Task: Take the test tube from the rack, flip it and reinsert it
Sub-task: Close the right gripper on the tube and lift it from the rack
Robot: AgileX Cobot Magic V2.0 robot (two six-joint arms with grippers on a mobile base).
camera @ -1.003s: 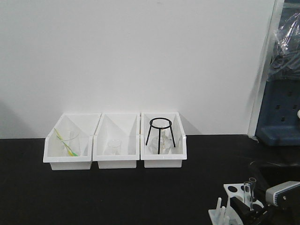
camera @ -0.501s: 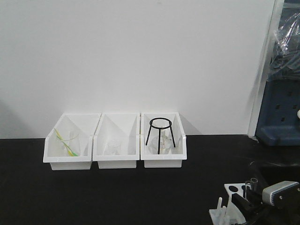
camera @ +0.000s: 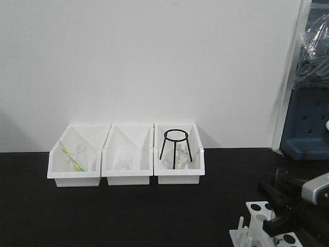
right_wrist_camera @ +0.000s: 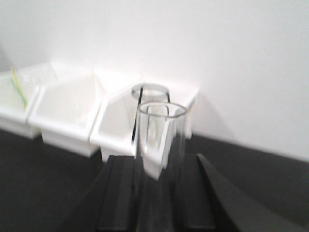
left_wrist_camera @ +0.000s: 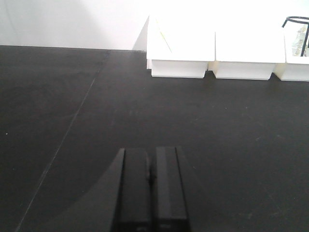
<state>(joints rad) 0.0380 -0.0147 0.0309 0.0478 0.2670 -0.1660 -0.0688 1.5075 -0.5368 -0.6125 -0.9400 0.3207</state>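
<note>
My right gripper (camera: pixel 280 192) hangs above the back of the white rack (camera: pixel 259 212) at the lower right of the front view. It is shut on the test tube (camera: pixel 280 176), a slim clear glass tube standing upright with its open rim on top. In the right wrist view the test tube (right_wrist_camera: pixel 160 140) stands between the two black fingers of the right gripper (right_wrist_camera: pixel 157 163), clear of the rack. My left gripper (left_wrist_camera: pixel 150 152) is shut with nothing in it, low over the black table.
Three white bins (camera: pixel 127 176) stand in a row against the wall. The right one holds a black ring tripod (camera: pixel 175 148), the others hold glass beakers and a green-yellow stick. Blue equipment (camera: pixel 306 128) stands at the far right.
My right gripper has risen and moved right with the test tube, which stood in the rack a second ago and is now lifted out above it. The left arm is unchanged.
</note>
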